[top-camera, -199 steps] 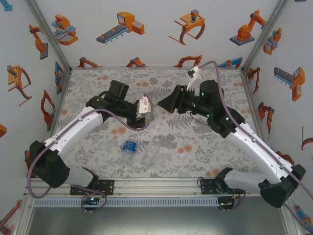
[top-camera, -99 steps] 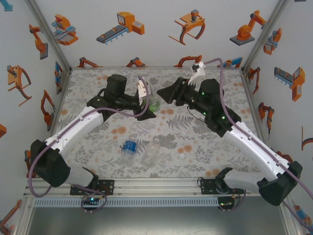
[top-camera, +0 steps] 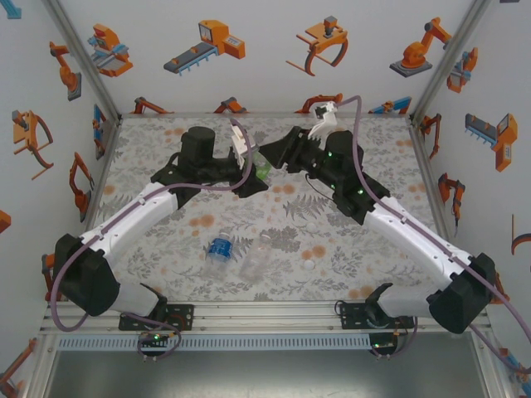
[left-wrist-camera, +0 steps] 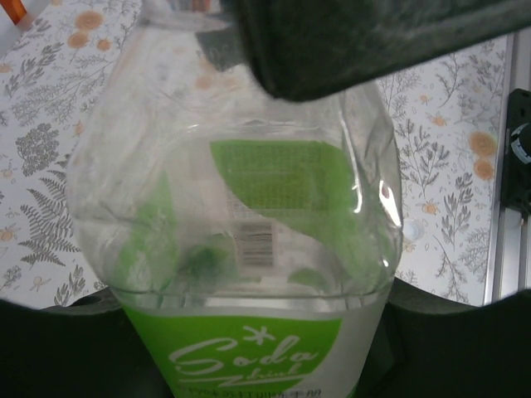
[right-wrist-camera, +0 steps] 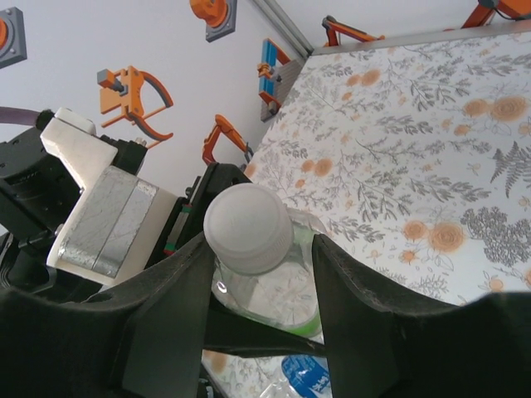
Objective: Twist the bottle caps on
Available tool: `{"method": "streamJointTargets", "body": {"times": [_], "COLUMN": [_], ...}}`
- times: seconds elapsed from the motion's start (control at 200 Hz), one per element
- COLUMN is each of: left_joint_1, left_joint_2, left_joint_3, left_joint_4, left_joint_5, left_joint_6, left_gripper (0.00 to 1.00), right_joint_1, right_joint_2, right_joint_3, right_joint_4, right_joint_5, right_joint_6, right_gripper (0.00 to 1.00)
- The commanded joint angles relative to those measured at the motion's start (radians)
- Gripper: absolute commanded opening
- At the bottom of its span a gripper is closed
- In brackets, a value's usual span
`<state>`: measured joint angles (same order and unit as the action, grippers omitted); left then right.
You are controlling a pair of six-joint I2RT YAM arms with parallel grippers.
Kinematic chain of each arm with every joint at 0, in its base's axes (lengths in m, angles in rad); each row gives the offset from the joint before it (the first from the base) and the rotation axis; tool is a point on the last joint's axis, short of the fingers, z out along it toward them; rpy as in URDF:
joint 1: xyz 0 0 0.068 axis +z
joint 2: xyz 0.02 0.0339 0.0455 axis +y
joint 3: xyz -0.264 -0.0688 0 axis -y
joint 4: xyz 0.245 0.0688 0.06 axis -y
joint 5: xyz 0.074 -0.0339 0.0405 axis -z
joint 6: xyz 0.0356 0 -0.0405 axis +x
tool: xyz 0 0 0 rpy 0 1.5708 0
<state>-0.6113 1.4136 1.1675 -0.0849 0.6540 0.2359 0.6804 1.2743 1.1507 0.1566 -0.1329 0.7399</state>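
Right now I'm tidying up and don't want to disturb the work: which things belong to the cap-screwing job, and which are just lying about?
Job: green bottle, white cap on it, blue-label bottle, clear bottle, loose cap.
Just there: flowered table cover, robot pictures on the walls.

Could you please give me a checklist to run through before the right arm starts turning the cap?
1. Bottle hold: the left gripper is shut on the green bottle: ok.
2. Cap placement: the white cap sits on the bottle's neck: ok; squarely on the thread: cannot tell.
3. Alignment: the right gripper has a finger on each side of the cap: ok.
4. Contact: both fingers pressing the cap: cannot tell; a gap shows on one side.
5. Clearance: the blue-label bottle and the colourless bottle lie nearer the arm bases, apart from both grippers: ok.
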Motion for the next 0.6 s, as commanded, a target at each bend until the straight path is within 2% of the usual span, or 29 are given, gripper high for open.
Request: {"method": "streamJointTargets", "body": {"times": [0.0,0.245,0.36,0.436,0.496,0.596], "left_joint_1": [-0.012,-0.015,-0.017,-0.018,-0.018,-0.016], "left_joint_2": [0.003,0.008,0.010,0.007,0.001,-0.019], "left_joint_3": [-0.012,-0.011,-0.012,-0.016,-0.021,-0.033], "left_joint_4": [0.056,0.061,0.063,0.063,0.062,0.064], "left_joint_5": [-0.003,-0.003,-0.002,-0.003,-0.013,-0.051], "left_joint_6": [-0.035,-0.041,-0.041,-0.041,-0.040,-0.033], "left_gripper": [0.00,0.00,0.00,0.03,0.13,0.50], "right_joint_1": [0.001,0.001,0.001,0.001,0.001,0.000], "right_joint_2": [0.024,0.052,0.059,0.060,0.058,0.050], "right_joint_3": [0.006,0.033,0.040,0.043,0.044,0.045], "right_joint_4": [0.073,0.088,0.086,0.080,0.079,0.066], "right_joint_5": [0.014,0.002,0.004,0.006,0.006,0.011], "right_joint_6": [-0.010,-0.039,-0.051,-0.057,-0.063,-0.081], "right_gripper": [0.48,0.49,0.44,0.36,0.30,0.24]}}
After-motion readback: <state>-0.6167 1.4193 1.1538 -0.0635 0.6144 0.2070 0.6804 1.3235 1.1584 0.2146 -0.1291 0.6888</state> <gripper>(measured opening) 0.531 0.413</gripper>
